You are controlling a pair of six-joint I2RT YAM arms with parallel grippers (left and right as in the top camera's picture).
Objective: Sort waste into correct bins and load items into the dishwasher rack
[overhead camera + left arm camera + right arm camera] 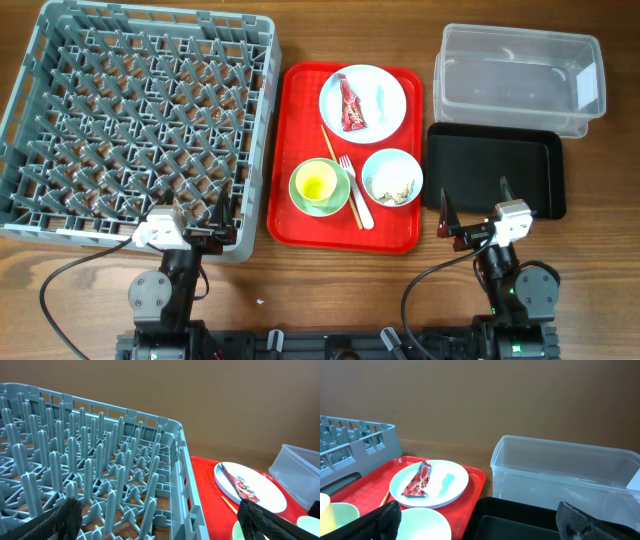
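The red-and-white wrapper [351,106] lies on the white plate [384,97] at the back of the red tray; it also shows in the right wrist view [418,481] and the left wrist view [242,485]. The white bowl [392,177] holds beige food scraps [394,190]. The yellow cup [317,182] sits in the green bowl [336,199]. The white fork [355,192] and chopsticks [340,176] lie between the bowls. The grey rack [140,120] is at left. The clear tub [520,78] and black tray [495,170] are at right. My left gripper [203,217] and right gripper [477,213] are open and empty.
The red serving tray [300,225] sits between the rack and the bins. Cables run from both grippers down toward the table's front edge. The left gripper [160,515] hovers over the rack's near right corner; the right gripper [485,517] hovers over the black tray's near edge.
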